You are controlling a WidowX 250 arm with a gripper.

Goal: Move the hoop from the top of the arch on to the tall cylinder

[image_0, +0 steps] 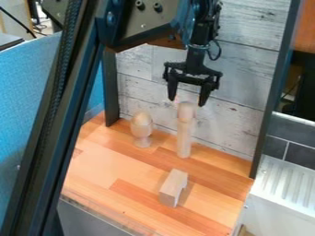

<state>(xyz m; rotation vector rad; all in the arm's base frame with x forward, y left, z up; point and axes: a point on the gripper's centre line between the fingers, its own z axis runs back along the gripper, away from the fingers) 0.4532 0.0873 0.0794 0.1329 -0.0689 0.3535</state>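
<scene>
You are seeing a rounded wooden piece, seemingly the hoop [186,109], resting atop the tall cylinder [184,140]. Your gripper [187,102] is hanging just above it, its fingers [172,90] spread apart. The arch [168,189] is sitting nearer the camera, and a goblet [142,138] with a rounded top is standing beside the cylinder.

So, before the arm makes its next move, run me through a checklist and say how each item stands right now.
1. Hand open: ok.
2. Tall cylinder upright: ok.
3. Arch free of the hoop: ok, none seen on it.
4. Rounded piece at the cylinder's top is the hoop: cannot tell.
5. Hand lined up exactly over the cylinder: cannot tell from this angle.
6. Goblet-shaped piece standing apart from the cylinder: ok.
</scene>
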